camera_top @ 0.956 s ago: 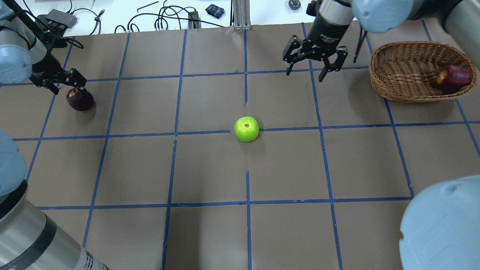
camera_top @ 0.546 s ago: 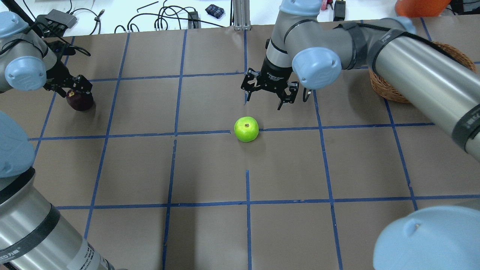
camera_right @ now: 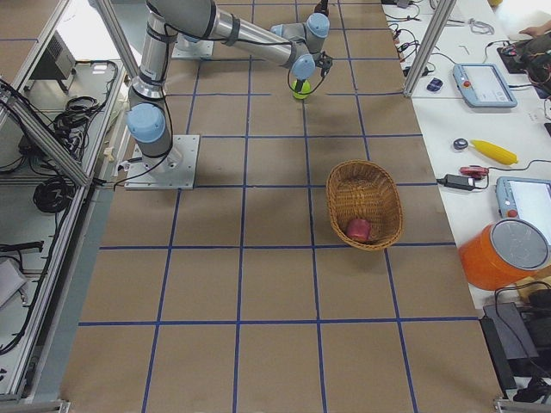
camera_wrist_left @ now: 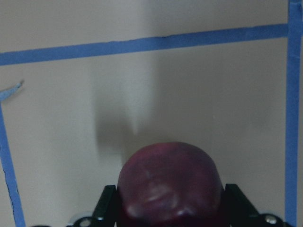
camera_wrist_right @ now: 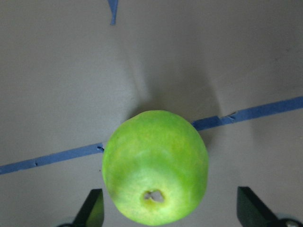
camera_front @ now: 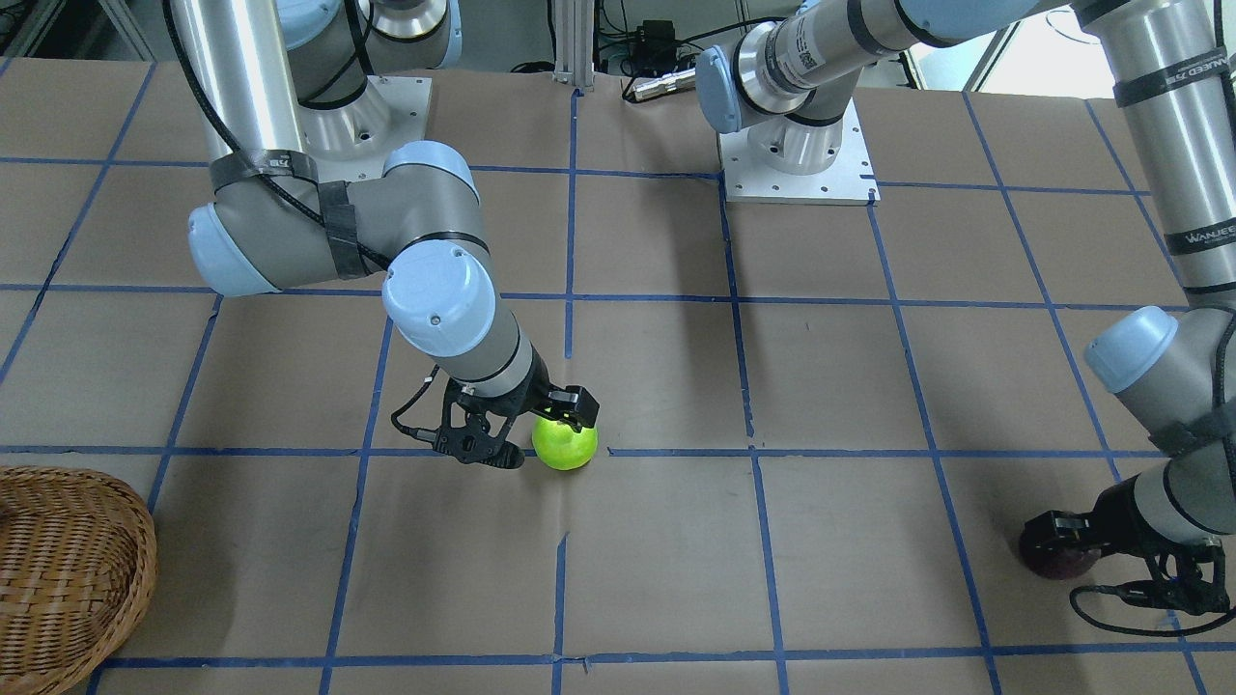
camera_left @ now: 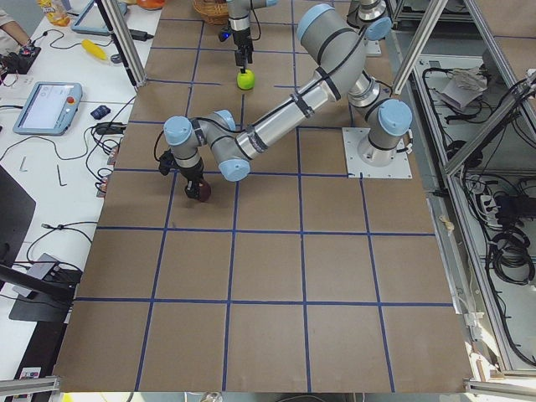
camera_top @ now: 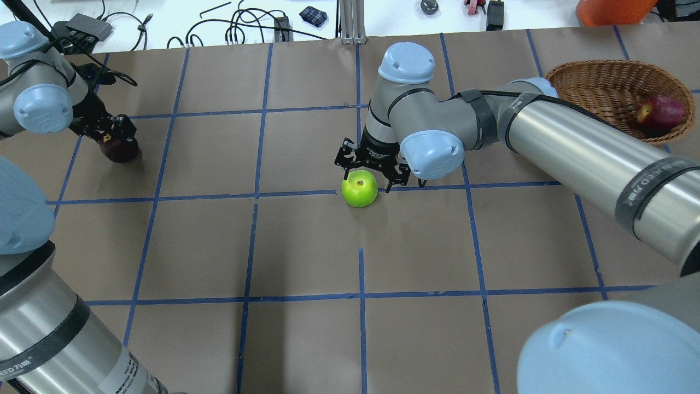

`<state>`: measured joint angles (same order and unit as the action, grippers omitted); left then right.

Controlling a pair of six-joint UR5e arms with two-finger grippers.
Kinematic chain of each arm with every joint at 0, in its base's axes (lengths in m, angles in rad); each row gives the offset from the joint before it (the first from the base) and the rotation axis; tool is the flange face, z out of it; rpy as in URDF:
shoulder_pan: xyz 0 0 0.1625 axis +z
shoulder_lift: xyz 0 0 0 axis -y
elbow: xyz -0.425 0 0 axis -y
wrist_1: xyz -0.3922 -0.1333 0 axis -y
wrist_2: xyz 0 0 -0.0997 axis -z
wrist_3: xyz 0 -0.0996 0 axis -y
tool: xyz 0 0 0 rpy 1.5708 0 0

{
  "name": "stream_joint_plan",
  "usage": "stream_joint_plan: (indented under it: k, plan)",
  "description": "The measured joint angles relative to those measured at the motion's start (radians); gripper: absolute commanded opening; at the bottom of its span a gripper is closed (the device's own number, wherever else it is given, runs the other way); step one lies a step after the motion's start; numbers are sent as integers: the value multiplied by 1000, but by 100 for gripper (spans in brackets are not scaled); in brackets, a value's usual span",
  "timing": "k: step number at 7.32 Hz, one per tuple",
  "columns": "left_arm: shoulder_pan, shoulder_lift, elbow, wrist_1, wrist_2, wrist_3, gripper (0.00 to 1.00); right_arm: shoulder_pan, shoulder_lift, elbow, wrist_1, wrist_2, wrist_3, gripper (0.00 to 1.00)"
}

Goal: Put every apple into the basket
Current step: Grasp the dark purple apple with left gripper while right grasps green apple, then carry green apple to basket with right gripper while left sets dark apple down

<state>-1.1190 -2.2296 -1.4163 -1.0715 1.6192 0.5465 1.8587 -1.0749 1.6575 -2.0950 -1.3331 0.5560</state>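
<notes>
A lime green apple (camera_top: pixel 359 189) (camera_front: pixel 565 446) sits at the table's middle on a blue tape line. My right gripper (camera_top: pixel 367 183) (camera_wrist_right: pixel 173 210) is coming down just above it and open, with its fingers apart from the fruit (camera_wrist_right: pixel 155 165). At the far left, my left gripper (camera_top: pixel 115 137) (camera_wrist_left: pixel 170 208) is shut on the dark maroon apple (camera_top: pixel 120 150) (camera_wrist_left: pixel 168 179), which rests on the table with the fingers against its sides. The wicker basket (camera_top: pixel 590 98) (camera_right: pixel 366 194) stands at the far right and holds a streaky red apple (camera_top: pixel 660 112) (camera_right: pixel 358 229).
Cables and small devices (camera_top: pixel 246 27) lie on the white bench beyond the table's far edge. An orange container (camera_top: pixel 607 8) stands past the basket. My right arm's long forearm (camera_top: pixel 590 153) crosses the table between the basket and the green apple.
My right arm swung from beside the basket to the table's middle and came down toward the green apple. My left gripper sank lower onto the maroon apple.
</notes>
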Motion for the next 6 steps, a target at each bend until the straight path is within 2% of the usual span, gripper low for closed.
stream_joint_plan:
  k: [1,2,3,5,6]
  plan:
    - [-8,17,-4,-36,-1,-6,33,14,25,1,-33,0,2,100]
    - [-25,48,-14,-95,-4,-24,29,21,43,2,-53,0,3,94]
    - [-65,97,-45,-154,-8,-59,27,24,52,3,-64,-6,1,2]
    - [-183,211,-168,-204,-31,-210,26,23,55,-4,-98,-67,-9,0]
    - [-240,255,-230,-205,-84,-327,26,16,48,-13,-104,-84,-14,0]
